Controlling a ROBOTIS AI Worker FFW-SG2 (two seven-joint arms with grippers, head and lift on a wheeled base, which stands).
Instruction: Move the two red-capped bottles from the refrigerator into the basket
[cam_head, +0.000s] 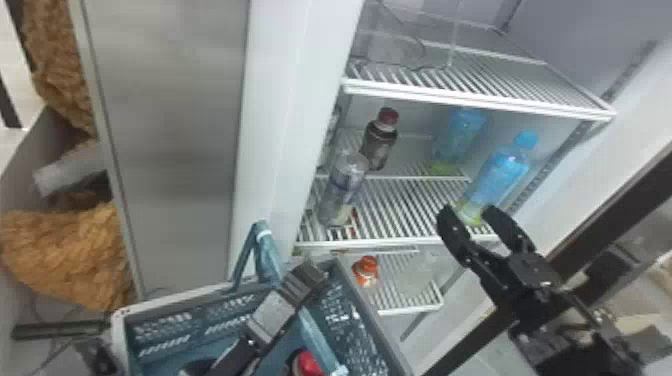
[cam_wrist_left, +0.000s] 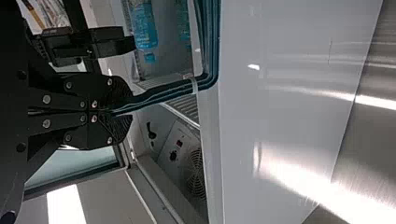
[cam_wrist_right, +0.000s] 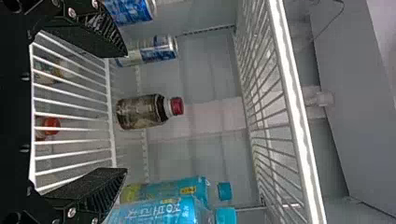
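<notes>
White-lettered blue bottles (cam_head: 500, 172) and a red-capped bottle (cam_head: 380, 145) share the wire shelf (cam_head: 400, 207), right gripper (cam_head: 469, 212) spread by its front edge, left gripper (cam_head: 309, 272) clamping the basket handle (cam_head: 267, 250).

No wording can be read with certainty. Large white characters, Korean in look, run along the label of the front blue bottle (cam_head: 502, 170), at 3 o'clock from the middle of the head view. The rear blue bottle (cam_head: 460, 132), at 2 o'clock there, has a small yellow patch of print. The dark red-capped bottle (cam_head: 381, 142), between 1 and 2 o'clock, bears a mottled label, its print too blurred to tell. Two blue-and-white cans (cam_wrist_right: 159, 49) in the right wrist view carry print too small to make out
</notes>
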